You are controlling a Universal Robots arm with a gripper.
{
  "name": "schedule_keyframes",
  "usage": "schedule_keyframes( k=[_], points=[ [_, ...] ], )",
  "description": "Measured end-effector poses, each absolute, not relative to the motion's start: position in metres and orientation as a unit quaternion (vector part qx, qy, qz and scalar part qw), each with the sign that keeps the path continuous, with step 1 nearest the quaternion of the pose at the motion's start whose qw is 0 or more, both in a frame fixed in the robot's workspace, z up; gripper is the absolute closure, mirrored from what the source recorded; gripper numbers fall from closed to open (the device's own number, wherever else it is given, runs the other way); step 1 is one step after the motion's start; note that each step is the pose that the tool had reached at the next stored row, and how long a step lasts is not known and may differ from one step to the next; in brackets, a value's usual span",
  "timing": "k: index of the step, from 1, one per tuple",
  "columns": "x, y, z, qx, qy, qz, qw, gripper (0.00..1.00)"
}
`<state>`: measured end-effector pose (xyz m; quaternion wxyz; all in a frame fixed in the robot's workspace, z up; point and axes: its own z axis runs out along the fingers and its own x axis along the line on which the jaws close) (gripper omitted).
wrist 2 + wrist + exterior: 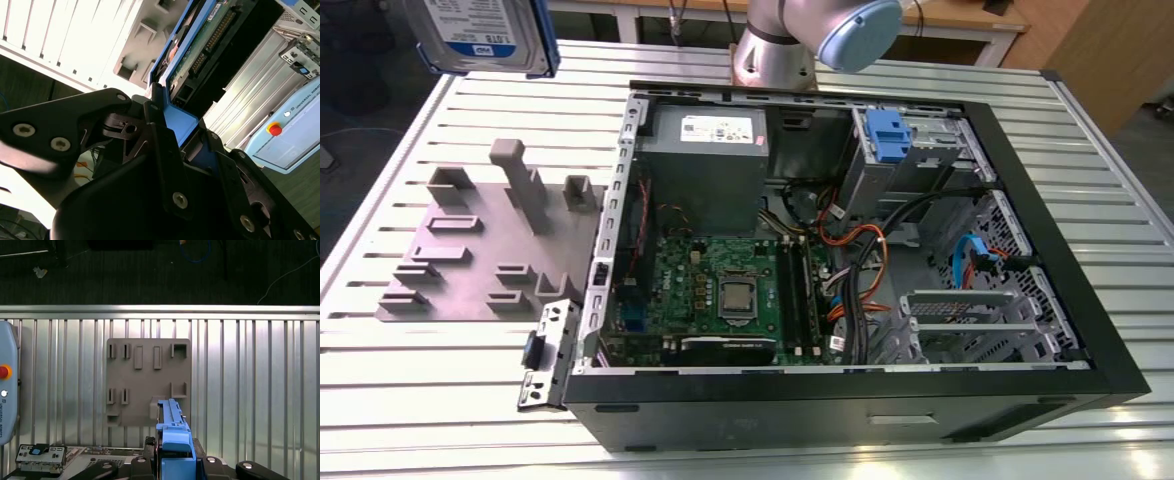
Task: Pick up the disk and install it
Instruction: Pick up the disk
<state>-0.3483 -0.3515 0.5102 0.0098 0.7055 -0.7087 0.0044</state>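
Disk (474,35) sits at 11 o'clock in the exterior view, lifted clear of the counter (400,400) and outside the computer case (854,410); its white-and-blue label faces the camera. In the second wrist view the gripper (177,117) has its black fingers (160,145) clamped on the disk (200,42), one on each side of a blue side rail, and the disk's green circuit board is exposed. In the first wrist view the disk (172,425) shows edge-on, blue rail toward the camera, with the grey holder plate (147,380) and the slatted counter (250,390) behind it. The case lies open on its side at the centre of the exterior view. The holder plate (480,250) lies just beside the case, at its 9 o'clock. Inside the case, a grey box (707,150) sits at 11 o'clock, a blue clip (887,130) at 1 o'clock in the drive bay, and the main board (720,290) at 7 o'clock. The arm (774,50) rises at 12 o'clock, behind the case. A control pendant (295,135) with a red button lies on the counter, apart from the plate.
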Motion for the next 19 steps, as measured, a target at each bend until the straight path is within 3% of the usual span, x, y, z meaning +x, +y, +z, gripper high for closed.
schedule_keyframes(
  k=[19],
  points=[
    [-0.3417, -0.3612, 0.5101, 0.705, -0.709, 0.005, 0.011, 0.64]
  ],
)
